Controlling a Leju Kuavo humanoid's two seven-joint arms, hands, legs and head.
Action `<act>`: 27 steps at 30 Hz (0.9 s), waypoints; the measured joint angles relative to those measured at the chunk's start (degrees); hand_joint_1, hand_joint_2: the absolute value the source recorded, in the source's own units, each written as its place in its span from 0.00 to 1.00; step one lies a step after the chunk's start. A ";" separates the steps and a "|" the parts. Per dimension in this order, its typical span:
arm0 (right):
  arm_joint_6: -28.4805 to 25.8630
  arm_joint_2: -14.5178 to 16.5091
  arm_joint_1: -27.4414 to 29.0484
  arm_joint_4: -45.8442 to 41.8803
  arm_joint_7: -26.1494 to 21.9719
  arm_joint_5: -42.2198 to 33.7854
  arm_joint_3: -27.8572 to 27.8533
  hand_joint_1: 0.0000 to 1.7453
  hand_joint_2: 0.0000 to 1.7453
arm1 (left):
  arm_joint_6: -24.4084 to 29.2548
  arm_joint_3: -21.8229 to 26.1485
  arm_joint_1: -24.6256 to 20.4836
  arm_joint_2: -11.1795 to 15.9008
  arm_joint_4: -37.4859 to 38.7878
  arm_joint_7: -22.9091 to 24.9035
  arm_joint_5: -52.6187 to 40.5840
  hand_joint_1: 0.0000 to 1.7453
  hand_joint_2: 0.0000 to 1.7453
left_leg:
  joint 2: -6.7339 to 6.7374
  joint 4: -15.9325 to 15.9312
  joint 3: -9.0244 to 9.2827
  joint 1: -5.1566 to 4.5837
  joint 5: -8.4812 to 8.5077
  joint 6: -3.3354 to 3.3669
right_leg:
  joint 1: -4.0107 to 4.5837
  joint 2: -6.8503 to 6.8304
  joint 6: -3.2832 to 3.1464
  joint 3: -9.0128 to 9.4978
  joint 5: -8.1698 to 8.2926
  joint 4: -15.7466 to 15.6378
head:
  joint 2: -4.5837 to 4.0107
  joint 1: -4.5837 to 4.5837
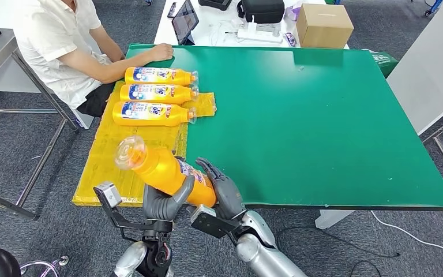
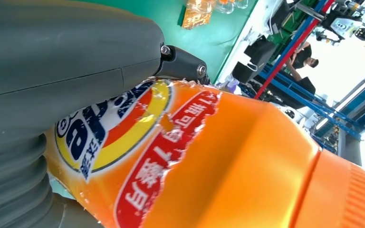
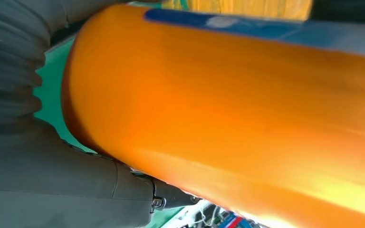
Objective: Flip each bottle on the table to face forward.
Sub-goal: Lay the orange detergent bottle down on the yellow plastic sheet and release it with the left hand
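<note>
I am holding one orange bottle up in the air with my left hand. It hangs over the near edge of the green table, close to the near left corner. My left hand cups the fat middle from below. My right hand is open at the bottom end on the other side. Only my left hand is closed on the bottle. The clear cap points up and away to the left, so the bottle is tilted.

I think the bottle is stiff plastic and full, so it is probably a bit heavy. The skin looks smooth and shiny, so it could slip. In my left wrist view I see the label with red and blue on it, right next to my thumb. The label looks a little wrinkled at its edge, so I think that part gives more grip than the bare plastic. The fat middle is the best place to hold, I think. The neck is thin, and the cap could twist.

Three more bottles lie on their sides on a yellow mat near the far left corner of the table. Their labels face up. A person's hand rests on the far left edge.
</note>
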 joint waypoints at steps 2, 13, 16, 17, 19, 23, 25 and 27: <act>0.03 -0.04 -0.01 0.38 0.04 0.04 0.03 0.02 1.00 | -0.24 0.03 -0.12 0.06 0.00 0.08 0.03 1.00 1.00 | 0.00 0.00 -0.01 0.00 0.00 0.00 | 0.00 0.00 0.00 0.00 0.00 0.00 | 0.00 -0.01; -0.90 -0.21 0.31 1.49 -3.43 -2.01 -0.11 0.00 0.00 | -2.88 0.33 -0.62 0.61 0.01 2.09 1.60 1.00 1.00 | -0.01 0.00 -0.01 0.00 0.00 0.00 | 0.00 0.00 0.00 -0.01 0.00 0.00 | 0.00 0.00; -4.01 -0.67 1.89 0.93 -5.38 -1.97 -0.26 0.00 0.00 | -2.43 0.87 -0.77 1.15 0.23 1.30 -2.95 1.00 1.00 | -0.03 0.00 -0.02 0.00 0.00 0.00 | 0.01 -0.01 0.00 -0.01 -0.01 0.00 | 0.00 0.01; -5.97 -0.86 2.91 0.42 -5.77 -1.86 -0.51 0.00 0.00 | -1.90 1.34 -0.78 1.20 0.28 0.97 -4.55 1.00 1.00 | -0.03 0.00 -0.03 0.00 0.00 0.00 | 0.01 -0.01 0.00 0.00 -0.01 0.00 | 0.00 0.02; -10.50 -1.17 5.59 -1.35 -6.25 -1.56 -1.54 0.00 0.00 | -1.56 3.21 -0.62 1.31 -0.16 0.83 -5.39 1.00 1.00 | -0.03 0.00 -0.08 0.00 -0.01 0.00 | 0.02 -0.01 0.00 -0.01 -0.01 0.00 | 0.00 0.02; -15.70 -1.53 10.38 -6.87 -6.26 1.61 -5.79 0.00 0.00 | 0.83 8.90 0.17 1.56 -3.26 1.68 -6.04 1.00 1.00 | -0.02 0.00 -0.12 0.00 -0.02 -0.01 | 0.04 -0.01 -0.01 -0.08 -0.01 0.00 | 0.00 0.01; -16.00 -1.55 11.57 -8.88 -5.22 2.73 -8.34 0.00 0.00 | 4.48 10.64 -0.02 1.61 -4.04 1.50 -10.01 1.00 1.00 | -0.04 0.00 -0.11 0.01 0.00 -0.01 | 0.04 -0.02 -0.01 -0.08 -0.02 -0.01 | 0.00 0.01; -16.09 -1.53 12.05 -9.55 -4.15 3.10 -10.96 0.00 0.00 | 8.72 11.22 -0.57 1.65 -3.93 -0.09 -15.75 1.00 1.00 | -0.06 0.00 -0.11 0.01 0.02 -0.01 | 0.04 -0.02 -0.01 -0.06 -0.01 -0.01 | 0.00 0.02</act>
